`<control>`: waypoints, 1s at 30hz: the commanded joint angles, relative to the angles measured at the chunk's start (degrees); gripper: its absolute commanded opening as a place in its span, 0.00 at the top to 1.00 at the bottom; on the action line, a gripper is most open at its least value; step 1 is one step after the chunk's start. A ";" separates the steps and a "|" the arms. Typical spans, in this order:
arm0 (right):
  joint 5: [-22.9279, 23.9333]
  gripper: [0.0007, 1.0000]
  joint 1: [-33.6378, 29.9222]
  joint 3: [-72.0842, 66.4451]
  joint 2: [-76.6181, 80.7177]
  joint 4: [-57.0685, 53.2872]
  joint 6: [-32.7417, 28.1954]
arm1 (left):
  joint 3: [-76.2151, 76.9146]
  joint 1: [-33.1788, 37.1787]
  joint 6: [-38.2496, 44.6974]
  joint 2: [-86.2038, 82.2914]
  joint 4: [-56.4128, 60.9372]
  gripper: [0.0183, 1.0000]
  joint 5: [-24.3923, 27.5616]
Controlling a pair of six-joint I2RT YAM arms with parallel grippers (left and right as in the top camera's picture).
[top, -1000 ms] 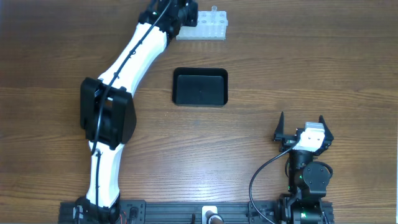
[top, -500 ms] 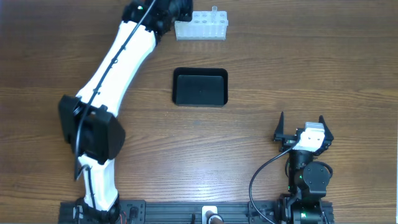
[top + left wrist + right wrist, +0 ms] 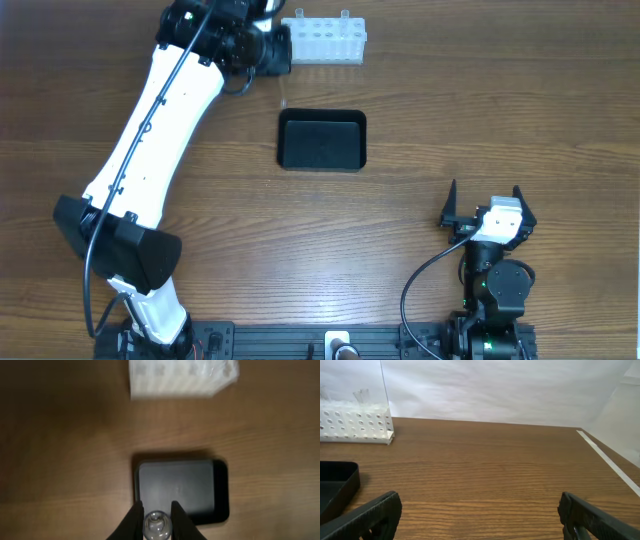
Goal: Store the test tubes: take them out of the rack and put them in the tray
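Observation:
My left gripper (image 3: 155, 516) is shut on a clear test tube (image 3: 156, 527), held upright above the table just off the far edge of the black tray (image 3: 177, 490). From above, the left gripper (image 3: 277, 48) sits just left of the white rack (image 3: 323, 42), and the test tube (image 3: 283, 93) hangs thin below it. The rack (image 3: 182, 377) lies beyond the tray (image 3: 322, 140); tube tops (image 3: 345, 15) stick up from it. My right gripper (image 3: 485, 205) stands open near its base, holding nothing.
Bare wooden table surrounds the tray and rack. In the right wrist view the rack (image 3: 355, 422) stands far off, with the tray's corner (image 3: 337, 482) nearer. A white wall backs the table, and a pale strip (image 3: 607, 460) marks its edge.
The left arm has swung to the left, its gripper drawing back from over the rack's left end to beside it, with a test tube in it. The right arm has not moved.

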 commanded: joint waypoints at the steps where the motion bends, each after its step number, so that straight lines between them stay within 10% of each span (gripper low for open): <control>1: -0.33 0.01 0.31 -0.31 -0.42 -0.24 0.13 | 0.39 -1.99 -2.08 -0.59 -3.72 0.98 2.23; 30: -0.33 0.01 0.31 -0.31 -0.42 -0.24 0.13 | 0.39 -3.17 -2.05 15.26 -0.83 0.98 3.06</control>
